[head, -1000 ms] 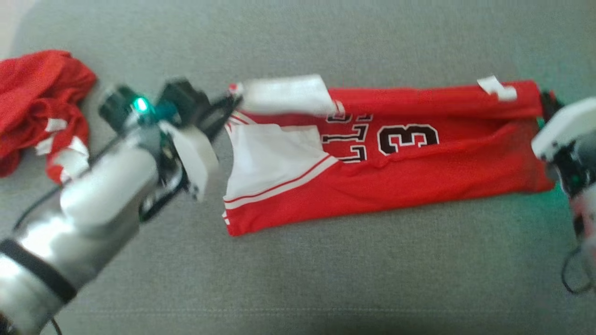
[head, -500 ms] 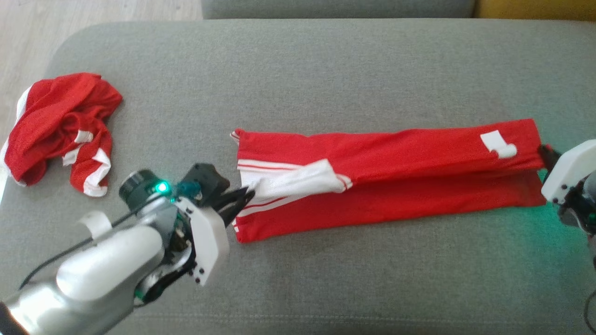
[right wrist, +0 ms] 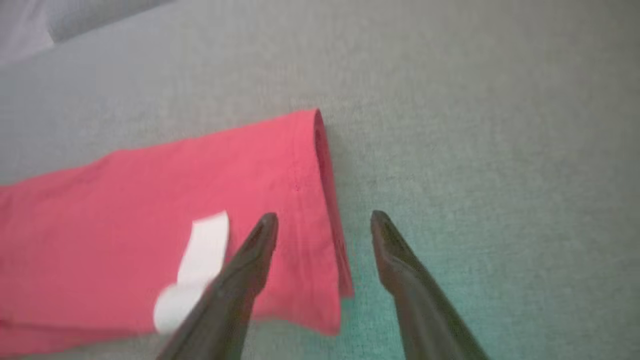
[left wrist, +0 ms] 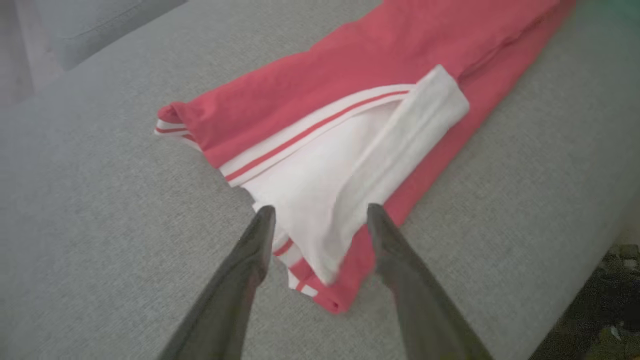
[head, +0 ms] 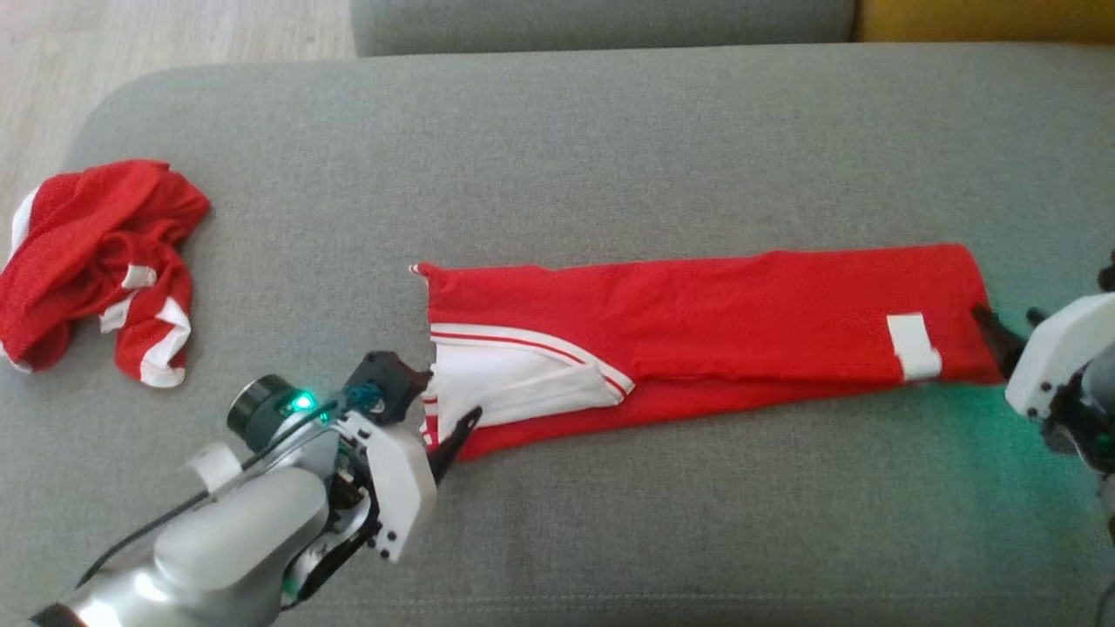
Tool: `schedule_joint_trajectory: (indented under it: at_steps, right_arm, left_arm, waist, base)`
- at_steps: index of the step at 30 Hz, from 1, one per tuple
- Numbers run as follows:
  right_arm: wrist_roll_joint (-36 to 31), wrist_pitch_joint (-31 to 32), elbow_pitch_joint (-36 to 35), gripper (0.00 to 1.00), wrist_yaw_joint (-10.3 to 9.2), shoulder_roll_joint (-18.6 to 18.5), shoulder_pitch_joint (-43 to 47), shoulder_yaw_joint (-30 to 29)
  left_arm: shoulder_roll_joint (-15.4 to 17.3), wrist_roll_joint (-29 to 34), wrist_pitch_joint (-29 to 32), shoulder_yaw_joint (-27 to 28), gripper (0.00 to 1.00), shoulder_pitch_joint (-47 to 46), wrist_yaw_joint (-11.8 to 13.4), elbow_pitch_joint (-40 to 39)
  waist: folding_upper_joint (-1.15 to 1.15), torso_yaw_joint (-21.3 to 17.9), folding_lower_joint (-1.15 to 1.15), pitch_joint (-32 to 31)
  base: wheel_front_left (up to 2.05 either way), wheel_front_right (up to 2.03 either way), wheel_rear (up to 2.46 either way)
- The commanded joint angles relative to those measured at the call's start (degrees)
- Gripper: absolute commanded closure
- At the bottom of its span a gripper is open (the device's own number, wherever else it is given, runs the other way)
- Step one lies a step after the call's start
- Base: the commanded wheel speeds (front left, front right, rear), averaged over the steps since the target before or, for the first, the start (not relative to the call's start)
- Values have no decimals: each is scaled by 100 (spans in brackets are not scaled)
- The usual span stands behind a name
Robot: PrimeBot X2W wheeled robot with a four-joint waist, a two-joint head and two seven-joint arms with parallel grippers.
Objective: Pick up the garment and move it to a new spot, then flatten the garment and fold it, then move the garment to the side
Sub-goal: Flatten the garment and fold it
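Folding has gone on since half a second ago: the jersey [head: 740, 296] top layer now reaches lower, carrying its white label [head: 913, 347] down near the bottom edge, and the left gripper [head: 451, 431] has let go of the white panel [head: 514, 387] and drawn back toward the lower left of the frame.

A grey sofa [head: 610, 157] takes up most of the head view. The jersey lies flat on it as a long red strip, running from the centre left to the right edge of the frame and rising slightly to the right. A crumpled red and white heap [head: 96, 252] sits well apart at the far left.

In the left wrist view the left gripper is released, its fingers spread to either side of the jersey's near corner. In its own wrist view the right gripper [right wrist: 324, 216] is also spread and holds nothing, with one finger over the hem beside the label and the other over bare sofa.
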Motion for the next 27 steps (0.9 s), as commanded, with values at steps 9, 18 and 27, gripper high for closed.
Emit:
schedule_joint_trajectory:
  at_steps: [9, 18, 27]
  right_arm:
    - [-325, -1888, -1550, 0, -4, 576, 473, -291]
    - [-1382, -3633, -2535, 0, -4, 1035, 1557, -100]
    - [-1842, -3838, -2295, 0, -4, 1573, 1786, -831]
  left_arm:
    - [-369, -634, -1449, 1718, 0, 326, 850, 208]
    - [-1504, 936, -1491, 4569, 0, 2001, 1177, -1092]
    - [-2318, 2156, -1492, 5675, 0, 3050, 252, -1105]
  waist:
    - [0, 1, 0, -362]
    - [0, 156, 0, -559]
    - [0, 271, 0, -460]
  base:
    - [0, 0, 0]
    - [0, 0, 0]
    - [0, 0, 0]
